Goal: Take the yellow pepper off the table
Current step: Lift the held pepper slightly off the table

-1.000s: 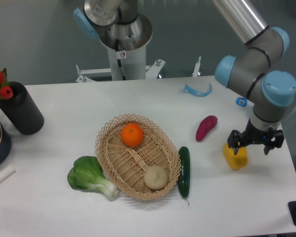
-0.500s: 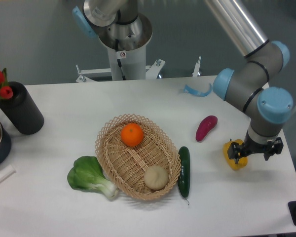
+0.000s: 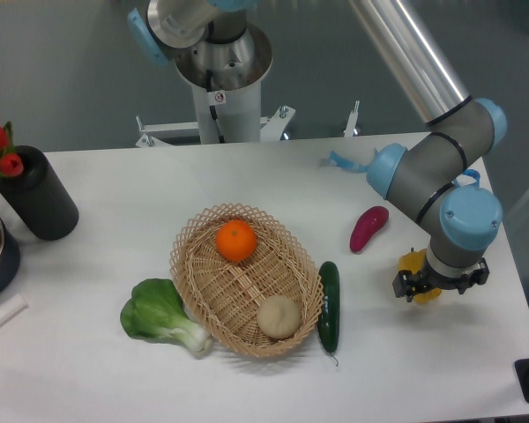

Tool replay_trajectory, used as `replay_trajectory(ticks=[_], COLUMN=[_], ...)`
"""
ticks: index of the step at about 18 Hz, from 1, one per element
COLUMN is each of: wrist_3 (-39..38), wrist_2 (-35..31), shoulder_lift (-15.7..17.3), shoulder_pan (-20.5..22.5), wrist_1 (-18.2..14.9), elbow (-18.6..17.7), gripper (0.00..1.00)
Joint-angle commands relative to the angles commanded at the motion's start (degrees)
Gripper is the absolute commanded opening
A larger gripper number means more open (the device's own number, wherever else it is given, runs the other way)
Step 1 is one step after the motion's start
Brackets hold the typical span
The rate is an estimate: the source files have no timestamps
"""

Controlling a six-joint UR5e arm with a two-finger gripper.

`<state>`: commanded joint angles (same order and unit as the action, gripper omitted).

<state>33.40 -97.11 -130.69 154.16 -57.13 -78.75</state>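
Note:
The yellow pepper (image 3: 414, 263) sits on the white table (image 3: 115, 194) near its right edge, just right of the magenta vegetable. My gripper (image 3: 434, 287) points straight down over it and has come low. Its dark fingers (image 3: 401, 285) stand on either side of the pepper, and the jaws look open. The wrist hides most of the pepper; only yellow bits show at its left and under the gripper.
A magenta oblong vegetable (image 3: 368, 228) lies left of the pepper. A cucumber (image 3: 329, 305) lies beside a wicker basket (image 3: 213, 305) holding an orange (image 3: 236, 241) and a pale round thing (image 3: 279, 316). Bok choy (image 3: 161, 315), a black vase (image 3: 38, 195) and a blue clip (image 3: 351, 162) are also here.
The gripper has come down and a little left, from above the pepper to around it. The wrist now covers most of the pepper. The pepper has not moved.

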Motion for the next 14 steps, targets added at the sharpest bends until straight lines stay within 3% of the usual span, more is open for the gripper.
replay_trajectory(ticks=[2, 6, 10, 14], wrist_3=[0.00, 0.09, 0.09, 0.00], wrist_2=[-3.52, -3.88, -3.70, -3.27], shoulder_lift=[-0.53, -0.53, -0.62, -0.79], shoulder_pan=[-0.62, -0.62, -0.62, -0.62], wrist_1=[0.09, 0.09, 0.09, 0.35], elbow=[-0.27, -0.36, -0.27, 0.08], gripper=[1.00, 1.00, 0.83, 0.52])
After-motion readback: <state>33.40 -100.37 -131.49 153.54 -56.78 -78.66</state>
